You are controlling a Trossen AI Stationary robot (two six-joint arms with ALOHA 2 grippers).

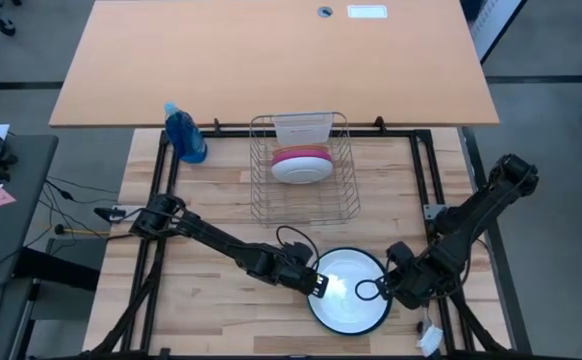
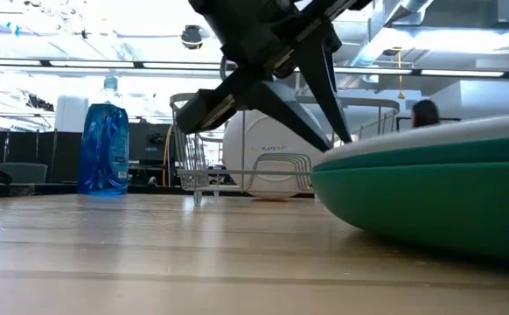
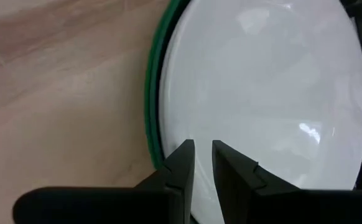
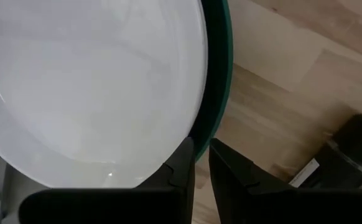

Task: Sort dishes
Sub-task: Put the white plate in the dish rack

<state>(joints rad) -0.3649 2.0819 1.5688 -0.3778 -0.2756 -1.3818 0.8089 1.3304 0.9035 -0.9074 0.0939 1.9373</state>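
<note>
A white plate [image 1: 351,285] lies on a dark green plate [image 2: 429,192] on the table's near middle. My left gripper [image 1: 318,285] is slightly open, with its tips at the stack's left rim. My right gripper [image 1: 381,290] is slightly open too, at the stack's right rim, where the green rim [image 4: 217,74] runs up from its tips. A white plate [image 1: 301,172] and a magenta-pink plate [image 1: 301,155] stand on edge in the wire rack [image 1: 343,205]. My left gripper comes slanting down from the table's left, and its slightly parted fingertips [image 2: 335,144] meet the white plate's upper face just inside its left rim [image 3: 175,124]. The stack lies flat on the table. My right gripper's slightly parted tips stand over the stack's right rim [image 4: 201,134]; I cannot tell whether they touch it.
A blue dish-soap bottle [image 1: 184,133] stands at the far left of the table, beside the rack. Bare wood lies between the rack and the stack, and to the stack's left. A larger desk [image 1: 271,60] stands beyond the far edge.
</note>
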